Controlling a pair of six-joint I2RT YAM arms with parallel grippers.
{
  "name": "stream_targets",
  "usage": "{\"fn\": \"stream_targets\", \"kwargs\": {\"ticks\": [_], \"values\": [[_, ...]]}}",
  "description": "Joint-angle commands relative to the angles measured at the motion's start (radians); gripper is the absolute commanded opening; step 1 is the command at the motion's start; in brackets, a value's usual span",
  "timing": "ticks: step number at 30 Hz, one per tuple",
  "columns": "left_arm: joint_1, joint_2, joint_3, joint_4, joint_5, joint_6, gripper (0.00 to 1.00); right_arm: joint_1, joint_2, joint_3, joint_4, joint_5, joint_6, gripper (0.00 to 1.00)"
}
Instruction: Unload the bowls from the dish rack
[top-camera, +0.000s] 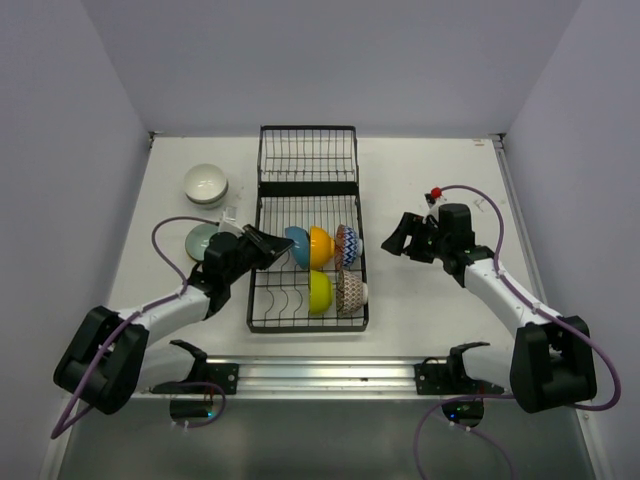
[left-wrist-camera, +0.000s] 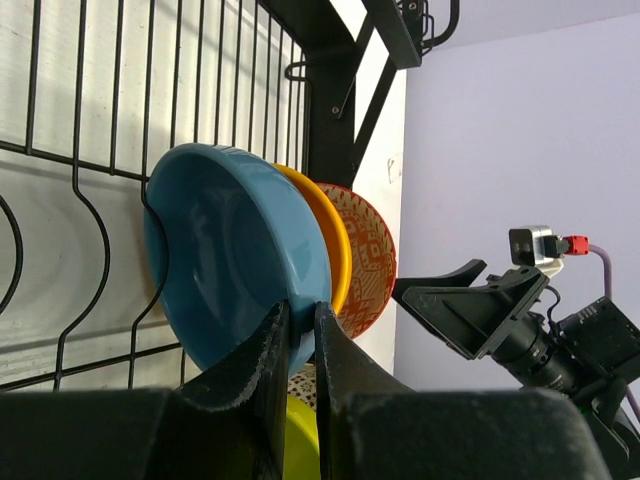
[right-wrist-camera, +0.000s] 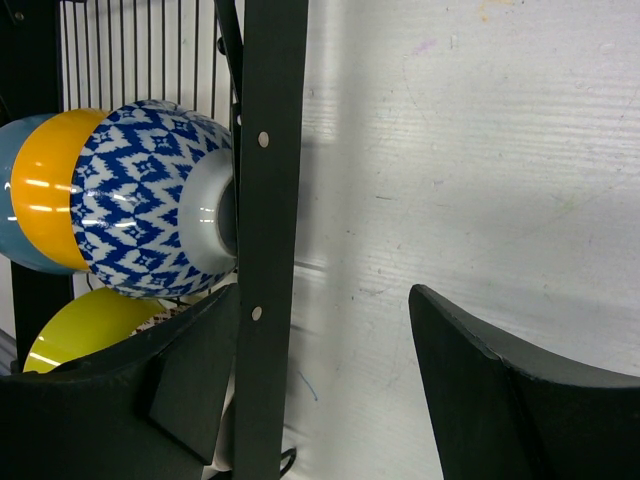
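Five bowls yet to unload from the dish rack. With left gripper jaws clamped on the rim of the blue bowl (standing on edge against the orange bowl), lift straight up, clear of the wire dividers, then carry to the surface. Leave right gripper beside the rack, jaws apart and empty.

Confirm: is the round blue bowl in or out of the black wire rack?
In: blue bowl on edge inside the rack, left gripper pinching its rim.
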Motion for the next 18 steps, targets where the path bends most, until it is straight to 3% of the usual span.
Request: {"fn": "stream_targets", "kwargs": {"ticks": [1, 18], "values": [[0.004, -0.034, 0.031, -0.010, -0.065, -0.019, 0.00, -0.003, 0.001, 0.004, 0.029, -0.001, -0.014, 0.72], [0.011, -0.025, 0.102, -0.024, -0.148, -0.063, 0.00, -0.003, 0.007, 0.006, 0.035, -0.001, -0.014, 0.72]]}}
